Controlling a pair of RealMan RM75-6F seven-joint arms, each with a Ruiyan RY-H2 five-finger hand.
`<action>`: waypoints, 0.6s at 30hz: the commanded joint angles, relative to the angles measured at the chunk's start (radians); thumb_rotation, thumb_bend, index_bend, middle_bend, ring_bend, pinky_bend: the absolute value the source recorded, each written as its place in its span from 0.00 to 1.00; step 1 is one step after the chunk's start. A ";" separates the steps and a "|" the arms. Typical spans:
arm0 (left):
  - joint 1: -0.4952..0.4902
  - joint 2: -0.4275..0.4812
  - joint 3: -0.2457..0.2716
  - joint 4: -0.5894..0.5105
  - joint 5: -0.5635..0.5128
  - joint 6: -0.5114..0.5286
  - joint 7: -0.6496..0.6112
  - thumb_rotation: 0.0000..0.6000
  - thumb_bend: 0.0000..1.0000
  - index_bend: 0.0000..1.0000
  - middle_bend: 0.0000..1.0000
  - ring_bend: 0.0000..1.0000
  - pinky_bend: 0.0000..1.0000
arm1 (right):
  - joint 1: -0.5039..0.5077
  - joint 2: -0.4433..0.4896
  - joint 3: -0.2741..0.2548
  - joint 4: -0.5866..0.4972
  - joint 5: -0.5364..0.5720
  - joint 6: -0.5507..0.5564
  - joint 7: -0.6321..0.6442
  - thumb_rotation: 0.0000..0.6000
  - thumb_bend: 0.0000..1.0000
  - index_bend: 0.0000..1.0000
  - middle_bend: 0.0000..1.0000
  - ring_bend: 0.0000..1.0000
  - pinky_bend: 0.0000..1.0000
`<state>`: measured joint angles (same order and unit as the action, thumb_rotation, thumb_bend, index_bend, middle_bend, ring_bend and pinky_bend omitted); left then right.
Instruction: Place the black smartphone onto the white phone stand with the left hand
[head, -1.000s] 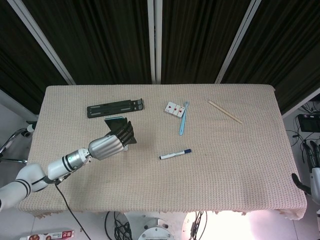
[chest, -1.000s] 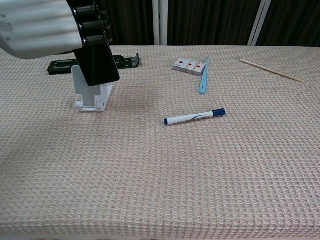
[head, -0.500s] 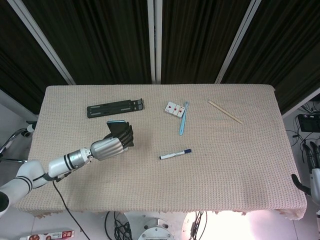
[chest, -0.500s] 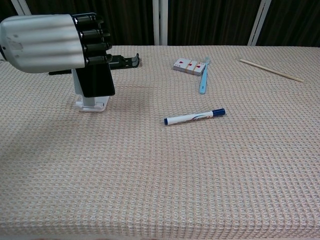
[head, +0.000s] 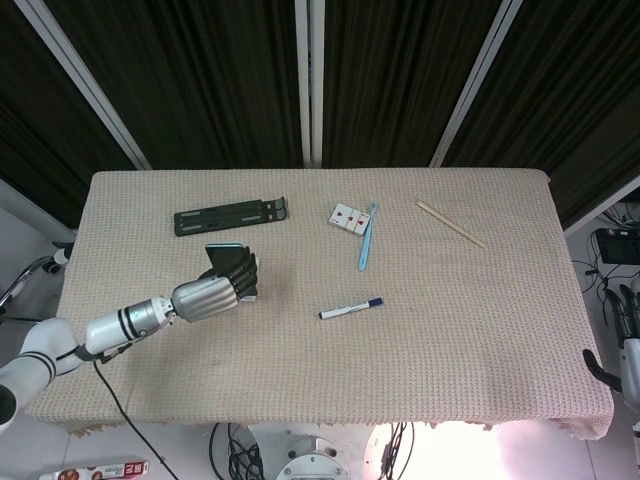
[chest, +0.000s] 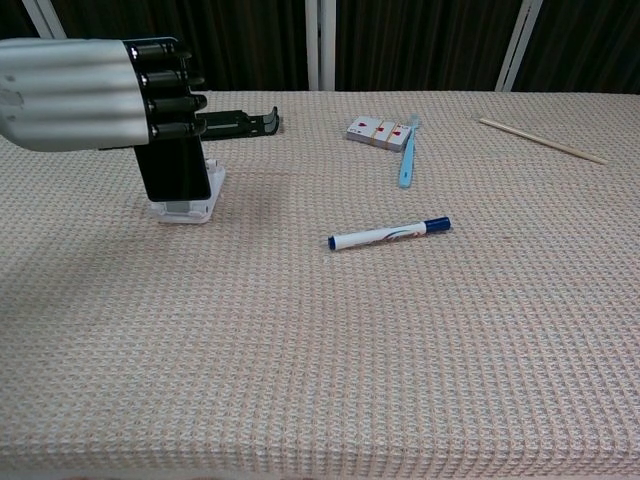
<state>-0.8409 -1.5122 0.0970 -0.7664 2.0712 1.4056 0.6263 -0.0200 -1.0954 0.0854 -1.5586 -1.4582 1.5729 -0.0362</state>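
My left hand gripped the flat black smartphone, my dark fingers curled across its face. The phone hung upright, long axis near vertical, directly in front of the small white plastic phone stand at the left of the chest view. Its lower edge looked just short of the stand's ledge, so I judged seating it unfinished.
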 joint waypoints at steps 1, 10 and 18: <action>0.002 -0.013 0.006 0.018 0.000 0.012 -0.009 1.00 0.34 0.52 0.51 0.23 0.23 | 0.002 0.001 0.001 -0.004 -0.003 -0.001 -0.005 1.00 0.18 0.00 0.00 0.00 0.00; -0.006 -0.052 0.019 0.071 0.000 0.029 -0.034 1.00 0.34 0.52 0.51 0.23 0.23 | 0.005 0.011 -0.006 -0.012 -0.019 -0.004 -0.008 1.00 0.18 0.00 0.00 0.00 0.00; -0.013 -0.077 0.026 0.117 -0.010 0.040 -0.051 1.00 0.34 0.52 0.51 0.23 0.23 | 0.002 0.015 -0.005 -0.010 -0.019 0.000 0.000 1.00 0.18 0.00 0.00 0.00 0.00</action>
<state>-0.8526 -1.5878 0.1227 -0.6507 2.0623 1.4445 0.5761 -0.0184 -1.0799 0.0801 -1.5689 -1.4774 1.5728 -0.0365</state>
